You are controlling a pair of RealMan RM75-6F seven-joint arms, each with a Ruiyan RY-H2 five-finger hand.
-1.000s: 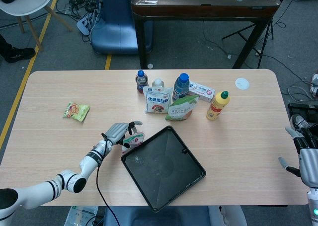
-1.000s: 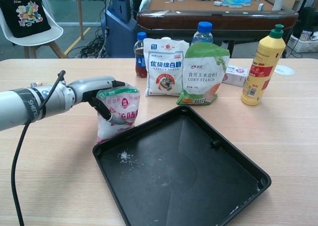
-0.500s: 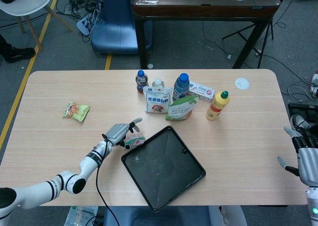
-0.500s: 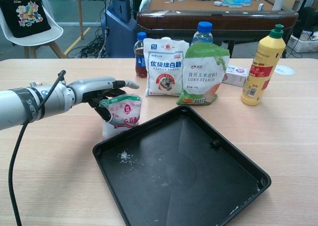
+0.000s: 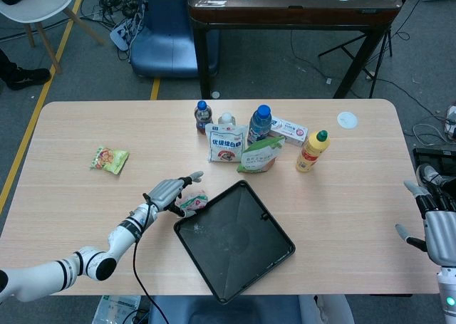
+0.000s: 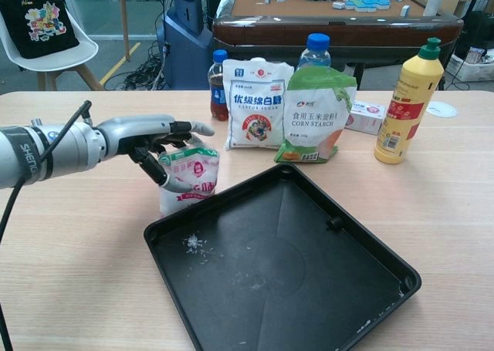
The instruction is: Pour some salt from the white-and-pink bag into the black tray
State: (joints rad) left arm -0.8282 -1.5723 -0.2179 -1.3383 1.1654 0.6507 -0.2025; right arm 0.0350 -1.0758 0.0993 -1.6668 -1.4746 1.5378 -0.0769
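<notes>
The white-and-pink salt bag stands upright on the table, right at the black tray's near-left corner; from the head it shows as bag beside tray. A few white grains lie inside the tray near that corner. My left hand hovers over the bag's top with its fingers stretched out straight. Its thumb curls against the bag's front. My right hand hangs off the table's right edge, fingers apart, holding nothing.
Behind the tray stand a sugar bag, a green corn starch bag, a water bottle, a dark drink bottle, a small box and a yellow squeeze bottle. A snack packet lies far left.
My left hand has let go of the salt bag: its fingers went from wrapped around it to stretched out above it. The bag sank slightly and settled upright by the tray.
</notes>
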